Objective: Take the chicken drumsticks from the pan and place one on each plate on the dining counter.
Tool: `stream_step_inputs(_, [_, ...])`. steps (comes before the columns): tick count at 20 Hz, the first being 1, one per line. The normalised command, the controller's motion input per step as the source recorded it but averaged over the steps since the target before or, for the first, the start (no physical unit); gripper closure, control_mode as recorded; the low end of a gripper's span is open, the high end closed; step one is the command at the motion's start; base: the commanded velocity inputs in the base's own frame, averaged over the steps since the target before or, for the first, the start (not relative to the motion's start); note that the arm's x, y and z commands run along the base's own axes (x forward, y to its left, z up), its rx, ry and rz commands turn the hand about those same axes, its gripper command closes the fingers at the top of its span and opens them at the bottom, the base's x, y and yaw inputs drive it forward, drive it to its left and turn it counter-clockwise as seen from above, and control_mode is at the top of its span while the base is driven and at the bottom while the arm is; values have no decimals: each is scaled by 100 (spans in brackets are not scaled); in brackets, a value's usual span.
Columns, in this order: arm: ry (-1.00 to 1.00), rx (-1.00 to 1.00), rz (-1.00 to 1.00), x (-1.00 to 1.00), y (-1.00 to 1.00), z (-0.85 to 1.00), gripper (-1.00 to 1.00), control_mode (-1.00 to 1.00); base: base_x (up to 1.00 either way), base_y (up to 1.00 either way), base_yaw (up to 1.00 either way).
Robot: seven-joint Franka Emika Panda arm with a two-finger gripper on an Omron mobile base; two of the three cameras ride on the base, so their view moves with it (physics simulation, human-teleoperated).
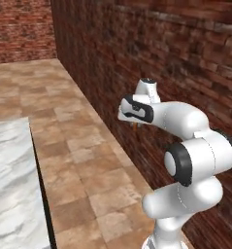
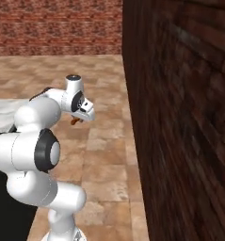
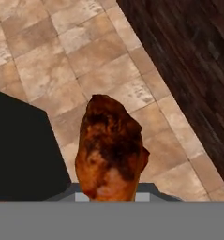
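Observation:
One chicken drumstick (image 3: 111, 150), orange-brown with dark roasted patches, sits close to the camera in the hand view, with my gripper (image 3: 111, 194) shut on it; the fingertips show on either side of the meat. In the left base view a small orange bit of the drumstick (image 1: 135, 126) peeks out below the hand, where the gripper (image 1: 135, 122) hangs above the tiled floor beside the brick wall. The right base view shows the same orange tip (image 2: 75, 121) under the gripper (image 2: 78, 117).
A white-grey veined marble countertop (image 1: 10, 185) lies at the lower left, with its pale edge (image 2: 1, 113) also at the left. The countertop's black side (image 3: 19, 150) stands beside the hand. A dark brick wall (image 1: 185, 63) runs along the right. Tan floor tiles (image 1: 83, 160) lie between.

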Motion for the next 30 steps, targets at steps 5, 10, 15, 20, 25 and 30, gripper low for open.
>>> stream_step_inputs(5, [0,0,0,0,0,0,100,100,92,-17,41])
stream_step_inputs(10, [0,0,0,0,0,0,100,100,96,-20,32])
stream_step_inputs(15, [0,0,0,0,0,0,100,100,96,-24,28])
stream_step_inputs(20, [0,0,0,0,0,0,100,100,95,-23,31])
stream_step_inputs(25, [0,0,0,0,0,0,100,100,94,-23,33])
stream_step_inputs(30, [0,0,0,0,0,0,100,100,90,-22,39])
